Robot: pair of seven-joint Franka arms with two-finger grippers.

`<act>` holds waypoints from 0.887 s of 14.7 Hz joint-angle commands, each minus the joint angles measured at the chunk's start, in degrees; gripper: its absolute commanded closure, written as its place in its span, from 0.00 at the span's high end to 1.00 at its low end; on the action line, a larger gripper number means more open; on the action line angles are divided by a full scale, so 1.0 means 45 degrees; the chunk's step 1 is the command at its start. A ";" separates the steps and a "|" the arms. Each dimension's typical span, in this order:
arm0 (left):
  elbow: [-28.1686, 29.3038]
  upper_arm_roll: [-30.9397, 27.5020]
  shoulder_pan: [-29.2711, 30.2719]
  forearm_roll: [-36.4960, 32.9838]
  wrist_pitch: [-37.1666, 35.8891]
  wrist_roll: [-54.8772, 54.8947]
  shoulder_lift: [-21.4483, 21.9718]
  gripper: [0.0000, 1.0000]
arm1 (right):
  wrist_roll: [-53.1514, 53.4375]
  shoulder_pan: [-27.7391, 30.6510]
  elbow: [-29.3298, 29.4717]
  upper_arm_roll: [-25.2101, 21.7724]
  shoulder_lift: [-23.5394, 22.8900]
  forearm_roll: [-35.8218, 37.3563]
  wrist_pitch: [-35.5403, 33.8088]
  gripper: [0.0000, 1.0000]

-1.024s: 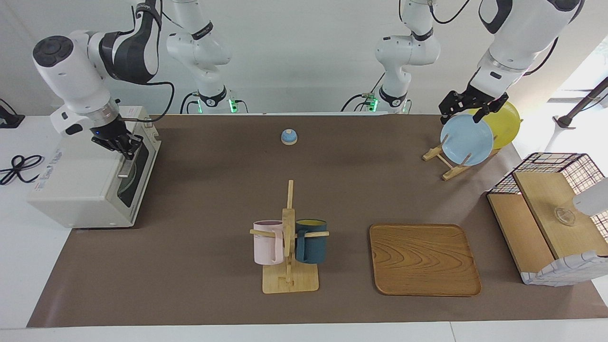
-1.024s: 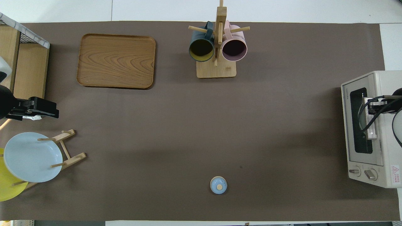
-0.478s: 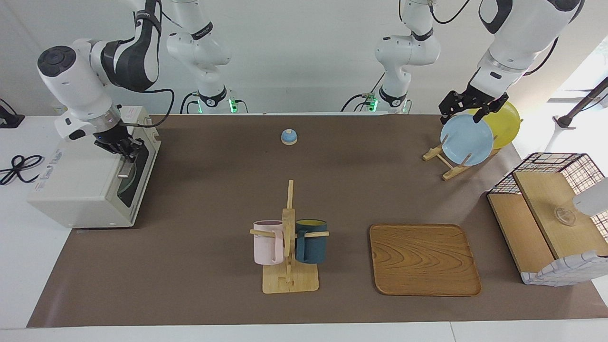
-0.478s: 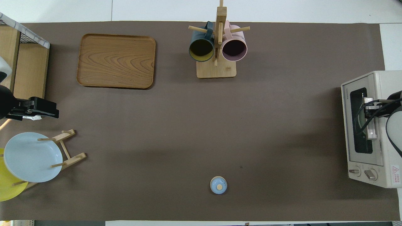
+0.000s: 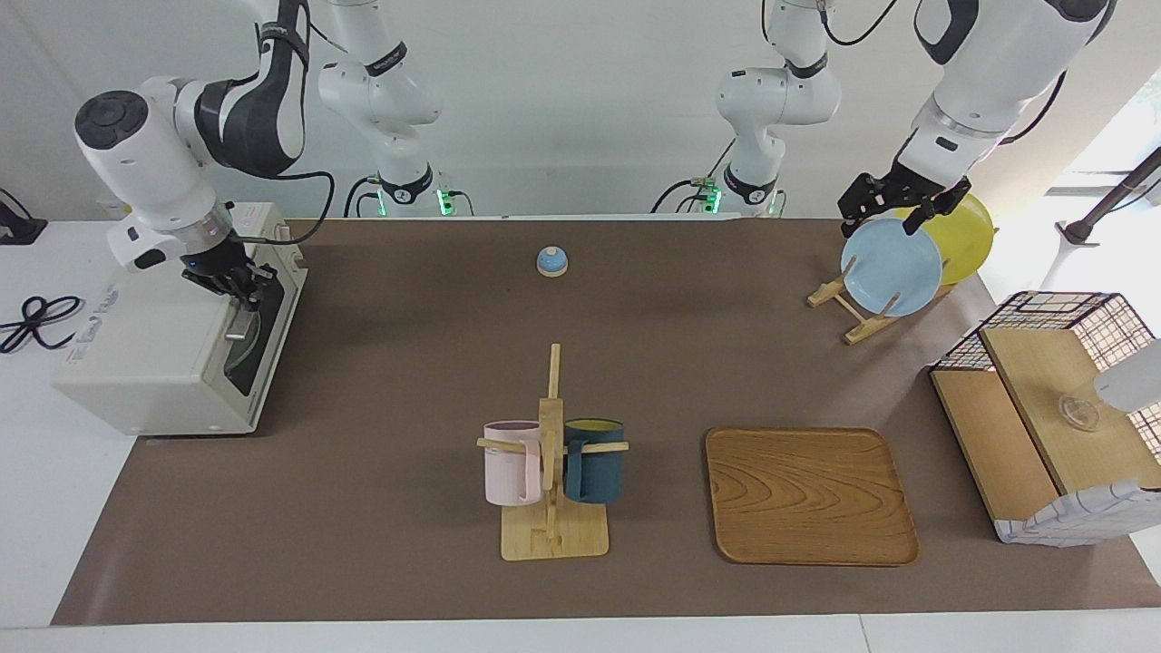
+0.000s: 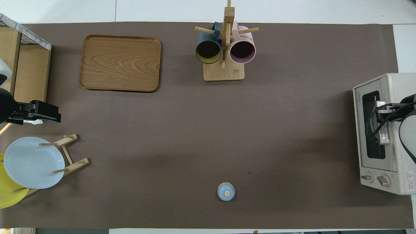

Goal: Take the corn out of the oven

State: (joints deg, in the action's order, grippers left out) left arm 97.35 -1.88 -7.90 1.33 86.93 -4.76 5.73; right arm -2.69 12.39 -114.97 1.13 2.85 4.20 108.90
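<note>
While the door stays closed, nothing of the task is done.

Oven [image 5: 172, 340]: cream-white box at my right arm's end of the table, dark glass door [image 6: 373, 125] shut against the body as far as I can judge, metal bar handle [image 6: 383, 122] along its upper edge, two knobs [image 6: 375, 178] at the end nearer to me.

Progress: I judge this the first step only. Door still to be pulled open, corn still to be found, gripped, carried out and set down.

My right gripper [image 5: 238, 283]: low over the oven's top front edge, at the door handle. My fingers are shut; whether they are pinched on the bar, I cannot tell in either view.

My left gripper [image 5: 893, 210]: up in the air between the wooden shelf and the blue plate [image 5: 892, 268] and yellow plate [image 5: 961, 236] on their wooden rack [image 5: 848, 313]; this arm waits. Its black fingers read as spread, with nothing between them.

Corn: not visible in either view. By the task it should lie in the oven's chamber, under and just past my right gripper, with the glass door between us; the dark glass shows me no yellow.

Next need, as I judge it: a firm hold on the bar, then a downward swing of the door without dragging the oven along the mat [image 5: 408, 363].
</note>
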 commanded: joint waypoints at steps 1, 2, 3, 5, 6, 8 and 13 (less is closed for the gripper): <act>-0.0208 -0.0011 0.0018 -0.0177 -0.0256 0.0022 -0.0023 1.00 | -0.0124 0.0041 -0.0408 0.0101 0.0186 -0.0405 0.0272 0.00; -0.0189 -0.0011 0.0018 -0.0177 -0.0256 0.0022 -0.0023 1.00 | -0.0086 -0.0018 -0.0467 0.0101 0.0186 -0.0444 0.0272 0.00; -0.0188 -0.0011 0.0018 -0.0177 -0.0256 0.0022 -0.0043 1.00 | -0.0085 -0.0057 -0.0506 0.0101 0.0186 -0.0445 0.0291 0.00; -0.0188 -0.0011 0.0018 -0.0177 -0.0256 0.0022 -0.0043 1.00 | -0.0066 -0.0096 -0.0622 0.0121 0.0167 -0.0464 0.0369 0.00; -0.0188 -0.0011 0.0018 -0.0177 -0.0256 0.0022 -0.0043 1.00 | -0.0066 -0.0116 -0.0778 0.0140 0.0147 -0.0464 0.0737 0.00; -0.0188 -0.0011 0.0018 -0.0177 -0.0256 0.0022 -0.0023 1.00 | -0.0066 -0.0484 -0.1091 0.0160 0.0031 -0.0464 0.1421 0.00; -0.0188 -0.0011 0.0018 -0.0177 -0.0256 0.0022 -0.0043 1.00 | 0.0149 -0.1034 -0.1170 0.0160 -0.0535 -0.0464 0.2204 0.00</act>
State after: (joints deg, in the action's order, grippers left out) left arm 97.35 -1.88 -7.90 1.33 86.93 -4.76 5.73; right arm -2.28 7.49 -119.45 1.78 2.79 2.44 114.47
